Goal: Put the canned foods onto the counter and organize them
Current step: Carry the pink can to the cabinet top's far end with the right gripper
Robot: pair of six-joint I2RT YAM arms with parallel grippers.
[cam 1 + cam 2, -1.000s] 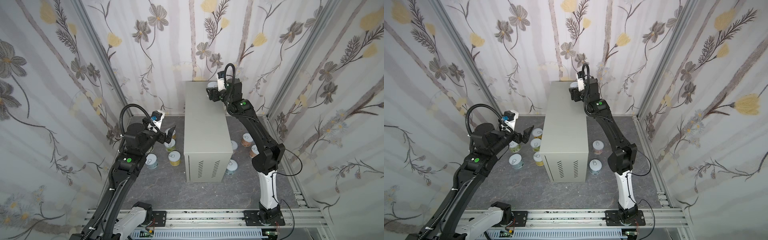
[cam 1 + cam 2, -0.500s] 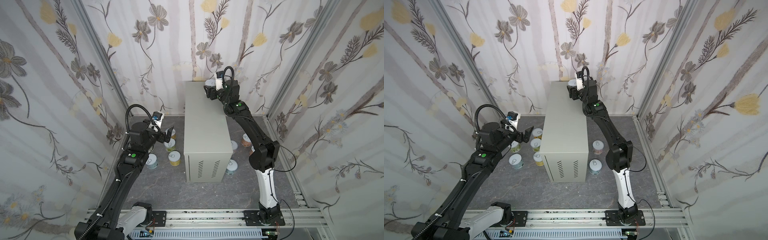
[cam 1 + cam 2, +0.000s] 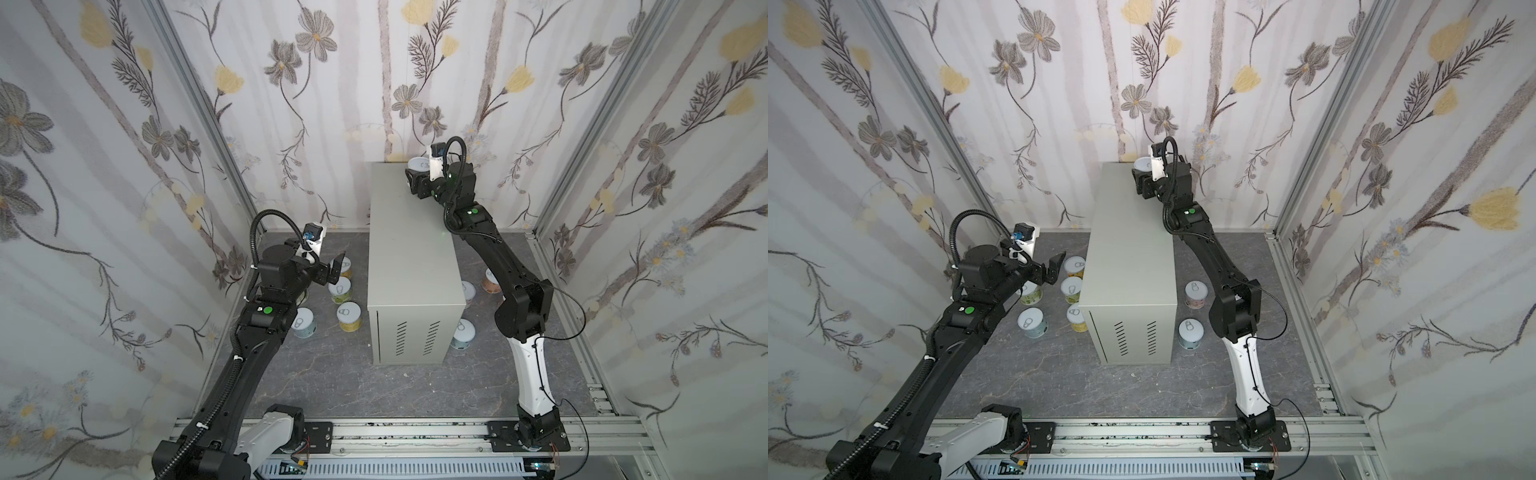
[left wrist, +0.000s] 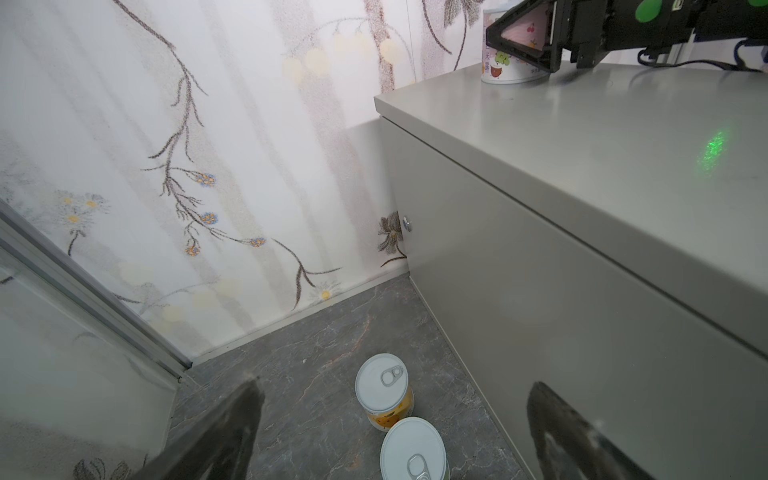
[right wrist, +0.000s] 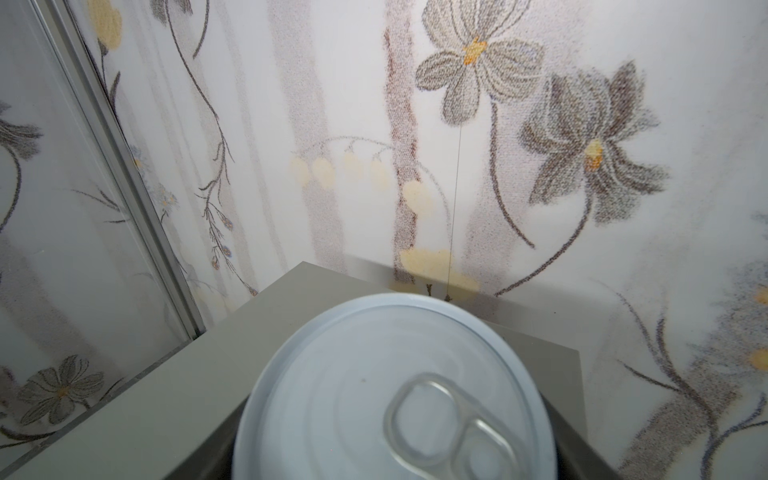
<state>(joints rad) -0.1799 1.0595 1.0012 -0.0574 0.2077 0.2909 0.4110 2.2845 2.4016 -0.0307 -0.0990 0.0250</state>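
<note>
Left side: the left gripper (image 3: 332,269) is held above the floor, fingers (image 4: 224,428) spread wide, nothing between them. Beneath and beside it, five cans are counted on the dark marbled floor (image 3: 332,386), all upright. This left group of cans (image 3: 1071,289) lies just beside the counter's left wall, and one of them, the half-hidden can (image 3: 1030,294), is partly covered by the arm. Middle: the counter (image 3: 409,249) is noted as bare over nearly all its flat top. A single pink-labelled can (image 4: 505,62) is seen near its far right corner, upright, its base apparently set down on the top. The right gripper (image 3: 414,179) is closed around this can, fingers on either side of the label, and no release is shown yet. Right side: three more upright cans are made out on the floor in a top view. They are a light blue can (image 3: 461,332) by the vented front corner, a peach can (image 3: 490,280) behind the arm, and a third can (image 3: 467,291) partly hidden by the counter's edge. Progress is judged as barely begun: one can is being delivered, eight are seen waiting below, and a tenth is not found in any view. No arranging has been done yet. Containers: every visible lid is sealed with its tab flat, so the contents cannot be told.
</note>
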